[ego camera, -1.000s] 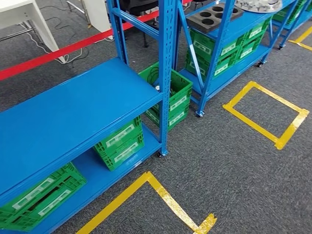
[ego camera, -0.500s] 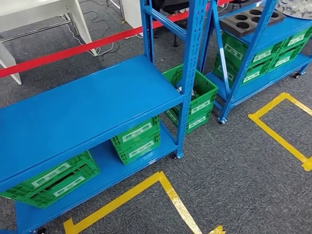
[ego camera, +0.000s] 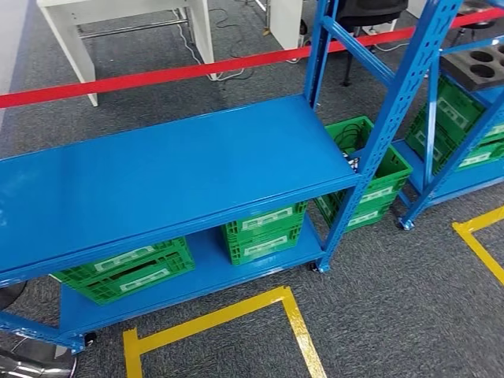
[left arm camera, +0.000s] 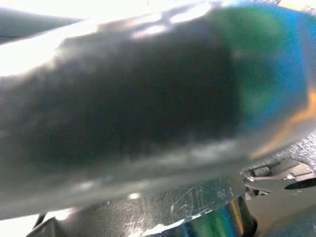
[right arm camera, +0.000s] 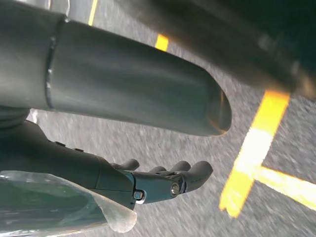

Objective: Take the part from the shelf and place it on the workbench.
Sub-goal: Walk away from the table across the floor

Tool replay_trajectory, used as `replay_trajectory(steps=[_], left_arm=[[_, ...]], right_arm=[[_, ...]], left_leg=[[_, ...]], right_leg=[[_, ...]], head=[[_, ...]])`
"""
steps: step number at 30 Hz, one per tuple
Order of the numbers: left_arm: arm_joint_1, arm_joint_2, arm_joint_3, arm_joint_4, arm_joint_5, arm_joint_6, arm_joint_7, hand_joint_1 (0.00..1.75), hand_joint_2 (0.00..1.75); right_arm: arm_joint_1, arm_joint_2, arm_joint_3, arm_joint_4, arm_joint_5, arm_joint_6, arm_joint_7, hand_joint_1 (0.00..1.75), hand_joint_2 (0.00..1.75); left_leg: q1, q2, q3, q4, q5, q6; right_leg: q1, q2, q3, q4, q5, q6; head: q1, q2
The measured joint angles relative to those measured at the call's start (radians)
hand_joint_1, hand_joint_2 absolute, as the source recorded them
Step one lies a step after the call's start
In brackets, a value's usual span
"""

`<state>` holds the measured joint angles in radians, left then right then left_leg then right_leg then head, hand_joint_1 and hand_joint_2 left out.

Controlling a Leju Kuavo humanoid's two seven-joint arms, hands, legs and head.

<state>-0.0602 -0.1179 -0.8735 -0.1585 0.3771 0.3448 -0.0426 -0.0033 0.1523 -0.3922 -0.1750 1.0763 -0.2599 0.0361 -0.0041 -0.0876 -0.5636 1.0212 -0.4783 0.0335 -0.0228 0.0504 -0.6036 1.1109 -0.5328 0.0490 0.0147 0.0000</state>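
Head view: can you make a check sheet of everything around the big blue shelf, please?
Surface: blue metal shelf board, nothing seen on top.
Job's things: nothing seen.
Clutter: two stacks of green plastic crates on the lower board; another green crate past the upright with dark coils inside; dark foam tray with round holes on the next rack.
Hands: right hand has its fingers stretched out and holds nothing; left hand is too blurry to tell.
Cables: white floor cables by the white table.
Surroundings: grey carpet, red barrier tape, yellow floor tape.
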Motion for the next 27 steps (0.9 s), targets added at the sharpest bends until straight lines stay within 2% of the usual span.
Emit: replay_trajectory(steps=[1, 2, 3, 4, 5, 7, 8, 9, 10, 11, 12, 13, 14, 15, 16, 17, 19, 23, 26, 27], left_arm=[[-0.001, 0.000, 0.000, 0.000, 0.000, -0.002, 0.002, 0.00, 0.00], [-0.002, 0.000, 0.000, 0.000, 0.000, -0.003, 0.005, 0.00, 0.00], [-0.002, 0.001, 0.000, 0.000, 0.000, -0.004, 0.006, 0.00, 0.00], [0.000, 0.001, 0.000, 0.000, 0.000, -0.004, 0.007, 0.00, 0.00], [0.002, 0.001, 0.000, 0.000, 0.000, -0.004, 0.007, 0.00, 0.00], [0.001, 0.001, -0.001, 0.000, 0.000, -0.004, 0.007, 0.00, 0.00], [-0.001, 0.001, -0.001, 0.000, 0.000, -0.004, 0.007, 0.00, 0.00], [-0.002, 0.001, -0.001, 0.000, 0.000, -0.005, 0.007, 0.00, 0.00], [-0.003, 0.002, -0.001, 0.000, 0.000, -0.005, 0.007, 0.00, 0.00], [-0.002, 0.002, -0.001, 0.000, 0.000, -0.005, 0.007, 0.00, 0.00], [-0.001, 0.002, -0.001, 0.000, 0.000, -0.006, 0.007, 0.00, 0.00], [0.000, 0.002, -0.001, 0.000, 0.000, -0.006, 0.007, 0.00, 0.00], [0.001, 0.002, -0.001, 0.000, 0.000, -0.006, 0.007, 0.00, 0.00], [0.001, 0.002, -0.001, 0.000, 0.001, -0.006, 0.006, 0.00, 0.00], [0.001, 0.002, -0.001, 0.000, 0.002, -0.008, 0.004, 0.00, 0.00], [0.001, 0.003, -0.001, 0.000, 0.003, -0.010, 0.002, 0.00, 0.00], [0.005, 0.003, -0.001, 0.000, 0.007, -0.013, -0.003, 0.00, 0.00], [0.009, 0.003, 0.000, 0.000, 0.016, -0.021, -0.010, 0.00, 0.00], [0.008, 0.003, 0.000, 0.000, 0.018, -0.025, -0.021, 0.00, 0.00], [0.008, 0.004, 0.000, 0.000, 0.018, -0.025, -0.027, 0.00, 0.44]], right_arm=[[0.000, 0.000, 0.000, 0.000, 0.000, 0.000, 0.000, 0.00, 0.00], [0.000, -0.001, 0.000, 0.001, 0.001, 0.001, 0.000, 0.00, 0.00], [0.000, -0.001, 0.000, 0.001, 0.001, 0.001, -0.001, 0.00, 0.00], [-0.001, -0.002, 0.000, 0.001, 0.001, 0.001, -0.001, 0.00, 0.00], [-0.002, -0.002, 0.000, 0.000, 0.001, 0.001, -0.002, 0.00, 0.00], [-0.001, -0.002, 0.000, 0.000, 0.001, 0.001, -0.003, 0.00, 0.00], [0.001, -0.002, 0.000, 0.001, 0.001, 0.001, -0.003, 0.00, 0.00], [0.002, -0.003, 0.000, 0.001, 0.001, 0.001, -0.003, 0.00, 0.00], [0.003, -0.003, 0.000, 0.001, 0.001, 0.001, -0.003, 0.00, 0.00], [0.003, -0.004, 0.000, 0.001, 0.001, 0.001, -0.003, 0.00, 0.00], [0.003, -0.004, 0.000, 0.001, 0.001, 0.001, -0.003, 0.00, 0.00], [0.002, -0.005, 0.000, 0.001, 0.001, 0.001, -0.003, 0.00, 0.00], [0.001, -0.004, 0.000, 0.001, 0.001, 0.001, -0.003, 0.00, 0.00], [0.001, -0.004, 0.000, 0.001, 0.000, 0.001, -0.003, 0.00, 0.00], [0.000, -0.004, 0.000, 0.000, -0.003, 0.001, -0.004, 0.00, 0.00], [-0.002, -0.004, 0.000, 0.000, -0.007, 0.000, -0.005, 0.00, 0.00], [-0.008, -0.004, 0.000, 0.000, -0.017, -0.004, -0.003, 0.00, 0.00], [-0.012, -0.002, -0.003, 0.000, -0.030, -0.015, 0.018, 0.00, 0.00], [-0.011, -0.002, -0.004, 0.000, -0.036, -0.014, 0.025, 0.00, 0.00], [-0.010, -0.002, -0.005, 0.000, -0.037, -0.013, 0.026, 0.00, 0.44]], left_leg=[[0.000, -0.013, -0.003, 0.005, -0.003, -0.006], [0.000, -0.024, -0.007, 0.008, -0.004, -0.012], [0.001, -0.035, -0.011, 0.010, -0.003, -0.018], [0.003, -0.046, -0.013, 0.009, -0.002, -0.022], [0.004, -0.040, -0.015, 0.013, -0.004, -0.026], [0.002, 0.009, -0.038, 0.063, -0.035, -0.036], [0.001, 0.043, -0.064, 0.119, -0.064, -0.041], [0.002, 0.063, -0.098, 0.188, -0.096, -0.044], [0.005, 0.072, -0.130, 0.251, -0.119, -0.047], [0.006, 0.076, -0.149, 0.288, -0.124, -0.047], [0.007, 0.078, -0.150, 0.289, -0.111, -0.047], [0.007, 0.081, -0.131, 0.250, -0.080, -0.044], [0.006, 0.090, -0.097, 0.183, -0.042, -0.038], [0.002, 0.101, -0.062, 0.115, -0.016, -0.030], [-0.002, 0.111, -0.034, 0.059, -0.001, -0.023], [-0.006, 0.118, -0.017, 0.027, 0.001, -0.018], [-0.009, 0.118, -0.010, 0.009, -0.003, -0.015], [-0.005, 0.114, 0.001, -0.013, 0.006, -0.029], [-0.006, 0.116, 0.002, -0.013, 0.003, -0.023], [-0.006, 0.116, 0.002, -0.013, 0.002, -0.022]], right_leg=[[-0.004, 0.024, 0.021, -0.046, 0.016, -0.002], [-0.006, 0.043, 0.033, -0.069, 0.018, -0.006], [-0.005, 0.045, 0.038, -0.073, 0.013, -0.013], [-0.005, 0.032, 0.041, -0.073, 0.014, -0.021], [-0.005, 0.019, 0.044, -0.075, 0.014, -0.028], [-0.006, -0.010, 0.051, -0.079, 0.012, -0.040], [-0.004, -0.026, 0.054, -0.080, 0.010, -0.045], [-0.002, -0.043, 0.055, -0.080, 0.008, -0.049], [-0.001, -0.061, 0.057, -0.080, 0.005, -0.051], [0.000, -0.076, 0.059, -0.080, 0.002, -0.052], [0.001, -0.090, 0.061, -0.080, -0.001, -0.052], [0.002, -0.103, 0.066, -0.080, -0.004, -0.052], [0.003, -0.113, 0.071, -0.080, -0.007, -0.050], [0.004, -0.121, 0.073, -0.081, -0.011, -0.046], [0.005, -0.128, 0.074, -0.081, -0.015, -0.041], [0.006, -0.133, 0.074, -0.082, -0.018, -0.035], [0.008, -0.140, 0.079, -0.087, -0.020, -0.026], [0.011, -0.139, 0.095, -0.112, -0.010, -0.054], [0.011, -0.136, 0.105, -0.121, -0.005, -0.047], [0.011, -0.135, 0.107, -0.123, -0.004, -0.044]], head=[[0.001, 0.000], [0.003, 0.000], [0.003, 0.000], [0.003, 0.000], [0.002, 0.000], [-0.006, 0.000], [-0.010, 0.000], [-0.014, 0.000], [-0.015, 0.000], [-0.015, 0.000], [-0.015, 0.000], [-0.016, 0.000], [-0.016, 0.000], [-0.016, 0.000], [-0.015, 0.000], [-0.015, 0.000], [-0.015, 0.000], [-0.008, 0.000], [-0.006, 0.000], [-0.006, 0.000]])
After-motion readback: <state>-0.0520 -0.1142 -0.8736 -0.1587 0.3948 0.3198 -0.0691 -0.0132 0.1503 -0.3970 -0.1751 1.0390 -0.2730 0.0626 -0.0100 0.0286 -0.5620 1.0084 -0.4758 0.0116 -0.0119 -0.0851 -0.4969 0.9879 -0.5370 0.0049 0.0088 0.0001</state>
